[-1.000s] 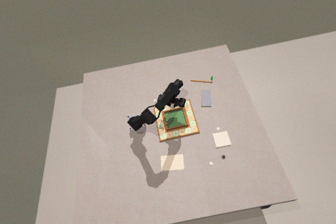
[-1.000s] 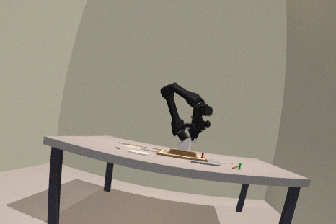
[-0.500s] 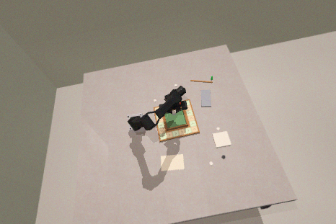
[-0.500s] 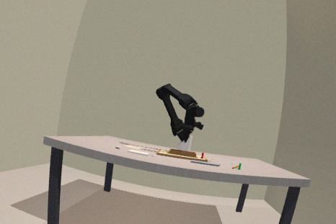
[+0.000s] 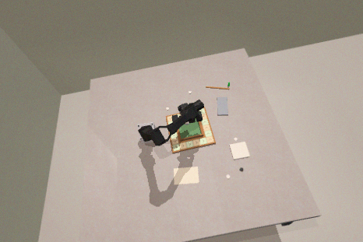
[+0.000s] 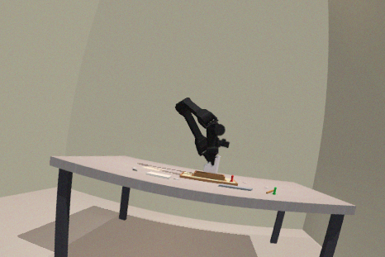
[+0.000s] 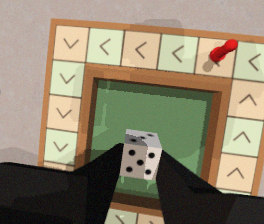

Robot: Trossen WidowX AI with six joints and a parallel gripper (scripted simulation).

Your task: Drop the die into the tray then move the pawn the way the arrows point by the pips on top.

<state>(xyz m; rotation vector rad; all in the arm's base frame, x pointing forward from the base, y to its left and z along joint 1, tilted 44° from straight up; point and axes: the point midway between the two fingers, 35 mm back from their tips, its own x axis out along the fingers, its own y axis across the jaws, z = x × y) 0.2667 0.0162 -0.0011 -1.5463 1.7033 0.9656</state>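
Note:
My gripper [image 7: 139, 151] [image 6: 212, 163] is shut on the white die [image 7: 140, 155], holding it above the green-floored dice tray [image 7: 158, 78] [image 5: 192, 138] [image 6: 208, 175]. In the wrist view the face toward the camera shows five pips; the die is in the air. The board [image 7: 103, 47] [image 5: 210, 138] surrounds the tray with arrowed squares. The red pawn [image 7: 224, 50] [image 6: 232, 178] stands on the top row's second square from the right in the wrist view, where the arrows point left. In the top view the arm hides the pawn and the die.
A blue-grey slab [image 5: 222, 106] [image 6: 235, 187], an orange stick [image 5: 217, 87] and a green piece [image 5: 228, 84] [image 6: 274, 191] lie beyond the board. A white square [image 5: 239, 150], a cream sheet [image 5: 186, 176], a dark disc [image 5: 241, 170] and several small white pieces lie around it.

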